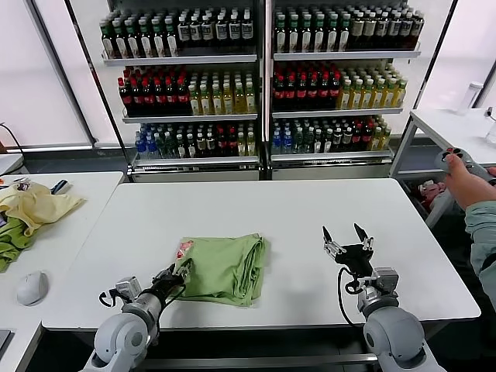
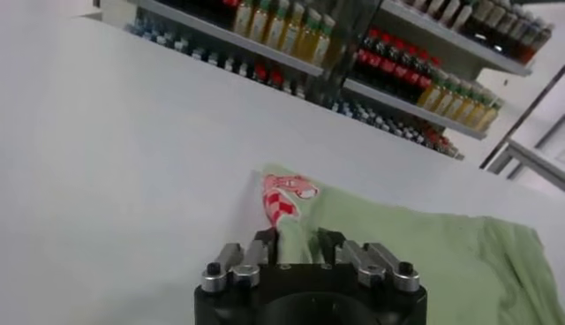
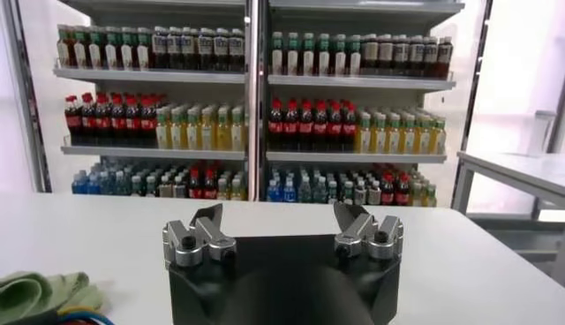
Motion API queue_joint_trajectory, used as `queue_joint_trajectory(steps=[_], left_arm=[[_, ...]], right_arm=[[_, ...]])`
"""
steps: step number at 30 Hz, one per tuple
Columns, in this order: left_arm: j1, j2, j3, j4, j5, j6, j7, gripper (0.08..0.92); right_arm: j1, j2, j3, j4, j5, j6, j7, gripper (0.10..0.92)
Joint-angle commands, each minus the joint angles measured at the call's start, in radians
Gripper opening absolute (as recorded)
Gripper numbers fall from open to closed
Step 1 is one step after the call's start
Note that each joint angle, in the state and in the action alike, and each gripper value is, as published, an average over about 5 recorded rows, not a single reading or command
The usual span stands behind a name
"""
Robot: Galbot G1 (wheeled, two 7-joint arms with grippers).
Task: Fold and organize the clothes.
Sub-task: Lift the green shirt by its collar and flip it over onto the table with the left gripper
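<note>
**Head view: left gripper at the shirt's left edge**

From the head camera I see the light green polo shirt (image 1: 223,267) lying folded into a rough bundle on the white desk (image 1: 294,213), left of centre and close to the near edge. Its red-and-white chest print (image 1: 184,249) faces my left side. My left gripper (image 1: 180,277) sits about midway along the shirt's left edge; in the left wrist view its fingers (image 2: 267,244) are drawn narrow with green cloth between them, so I judge they are pinching the shirt's edge. The bundle lies ahead and to the right of that gripper. The right gripper (image 1: 348,235) hovers well apart to the right, fingers spread wide and holding nothing, so the left arm is plainly nearer.
</note>
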Motion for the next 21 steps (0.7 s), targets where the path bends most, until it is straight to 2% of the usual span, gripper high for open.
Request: queue_joint_trajectory(steps=[1, 5, 8, 12, 15, 21], left_arm=[[-0.009, -0.02, -0.085, 0.022, -0.259, -0.012, 0.001, 0.307], [-0.01, -0.032, -0.115, 0.02, -0.323, -0.006, 0.002, 0.187], [-0.011, -0.038, -0.142, 0.011, -0.378, -0.001, 0.0, 0.128], [-0.008, -0.033, -0.207, -0.009, -0.452, 0.008, -0.009, 0.118], [0.003, -0.003, -0.289, -0.032, -0.497, 0.017, -0.02, 0.118], [0.026, 0.13, -0.505, -0.064, -0.493, 0.032, -0.027, 0.118]], right_arm=[[0.002, 0.002, -0.001, -0.006, 0.002, 0.0, 0.0, 0.823], [0.005, 0.006, -0.005, -0.011, 0.002, 0.0, -0.001, 0.823], [0.006, 0.007, -0.008, -0.011, 0.002, 0.0, -0.001, 0.823], [0.008, 0.006, -0.009, -0.01, 0.004, 0.0, -0.001, 0.823], [0.011, 0.004, -0.01, -0.01, 0.007, 0.0, -0.001, 0.823], [0.021, 0.006, -0.011, -0.01, 0.014, 0.001, -0.001, 0.823]])
